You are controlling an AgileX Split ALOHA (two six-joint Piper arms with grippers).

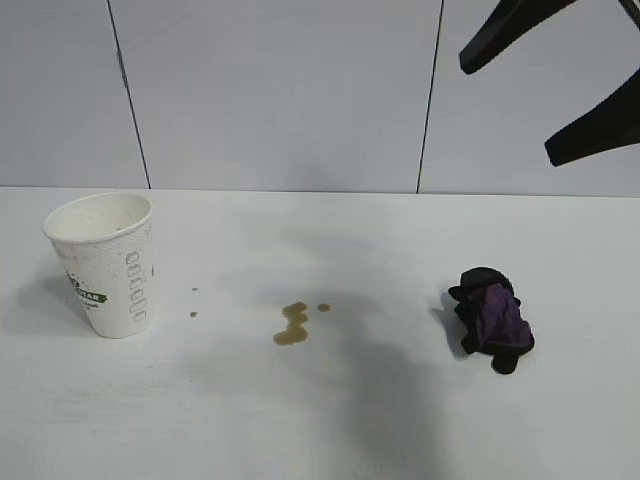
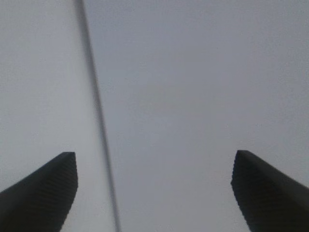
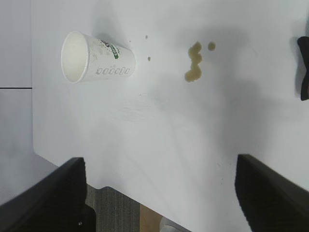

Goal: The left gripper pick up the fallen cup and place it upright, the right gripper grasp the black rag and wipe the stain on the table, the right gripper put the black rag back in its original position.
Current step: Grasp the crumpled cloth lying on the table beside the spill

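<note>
The white paper cup [image 1: 105, 265] with green marks stands upright, mouth up, at the left of the white table [image 1: 300, 430]; nothing touches it. The brownish stain [image 1: 293, 325] lies mid-table with tiny droplets beside it. Further right rests the bunched black rag [image 1: 492, 320] with its purple patch. My right gripper [image 1: 507, 110] hangs open high above the rag, empty. Its wrist view looks down on the cup [image 3: 96, 58], the stain [image 3: 195, 62] and an edge of the rag [image 3: 303, 67] beyond the right gripper [image 3: 159, 162]. My left gripper [image 2: 155, 154] is open, empty, facing the wall.
A grey panelled wall [image 1: 280, 90] with dark vertical seams [image 2: 99, 121] rises behind the table. In the right wrist view the table's rounded edge [image 3: 104, 186] shows, with floor [image 3: 120, 210] beyond it.
</note>
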